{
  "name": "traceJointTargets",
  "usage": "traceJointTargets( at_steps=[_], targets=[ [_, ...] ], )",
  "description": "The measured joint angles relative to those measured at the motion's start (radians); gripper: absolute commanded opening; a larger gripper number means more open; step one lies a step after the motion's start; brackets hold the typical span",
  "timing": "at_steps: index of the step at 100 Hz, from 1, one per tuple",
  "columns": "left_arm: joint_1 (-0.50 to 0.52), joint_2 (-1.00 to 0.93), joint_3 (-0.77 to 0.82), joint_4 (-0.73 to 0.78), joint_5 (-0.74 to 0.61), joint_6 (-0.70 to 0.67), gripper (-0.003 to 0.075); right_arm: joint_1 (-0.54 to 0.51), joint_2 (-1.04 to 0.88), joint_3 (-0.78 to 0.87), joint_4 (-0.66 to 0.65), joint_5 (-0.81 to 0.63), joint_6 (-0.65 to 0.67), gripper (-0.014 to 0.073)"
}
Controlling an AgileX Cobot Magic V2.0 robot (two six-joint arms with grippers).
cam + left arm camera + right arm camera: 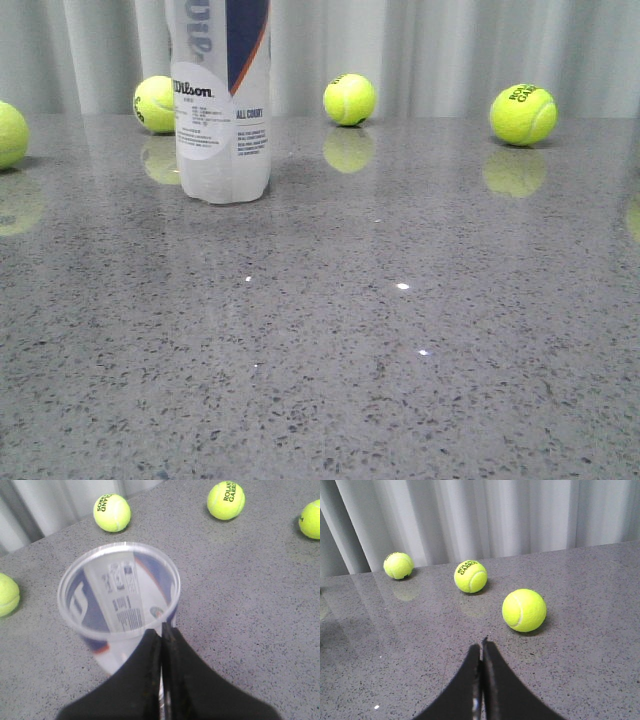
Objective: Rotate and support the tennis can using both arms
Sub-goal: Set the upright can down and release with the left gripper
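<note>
- In the front view, we see the tennis can point(220, 100) cut off by the top edge, so its upper part is out of sight.
- A tennis ball point(10, 133) at the far left is cut by the frame edge.
- Small print on the can's label is too fine to read.
- In the left wrist view, the left gripper point(161, 630) hides part of the can's near wall.

— Carrying surface? Grey speckled stone table point(400, 380), glossy, mirroring whatever stands on it.

— Standing on it? Wilson tennis can point(221, 120), upright, at back left, open mouth facing up in the left wrist view.

— Else? Yellow-green tennis balls: one point(155, 104) just behind the can, one point(349, 99) at back centre, one point(523, 114) at back right, one point(10, 134) at the left edge, all well apart.
</note>
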Motion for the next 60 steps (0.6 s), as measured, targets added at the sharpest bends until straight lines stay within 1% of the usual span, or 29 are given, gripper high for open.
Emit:
traceJointTargets(
  at_steps=[33, 47, 60],
  targets=[
    [0.000, -0.244, 0.311, -0.002, -0.233, 0.000, -0.0021, 0.000, 0.000, 0.000, 0.000, 0.000, 0.000, -0.0064],
    [0.000, -0.345, 0.433, -0.002, -0.309, 0.000, -0.0021, 0.000, 0.000, 0.000, 0.000, 0.000, 0.000, -0.0064],
    [0.000, -0.427, 0.532, -0.002, -0.344, 0.000, -0.0021, 0.000, 0.000, 0.000, 0.000, 0.000, 0.000, -0.0064]
  ],
)
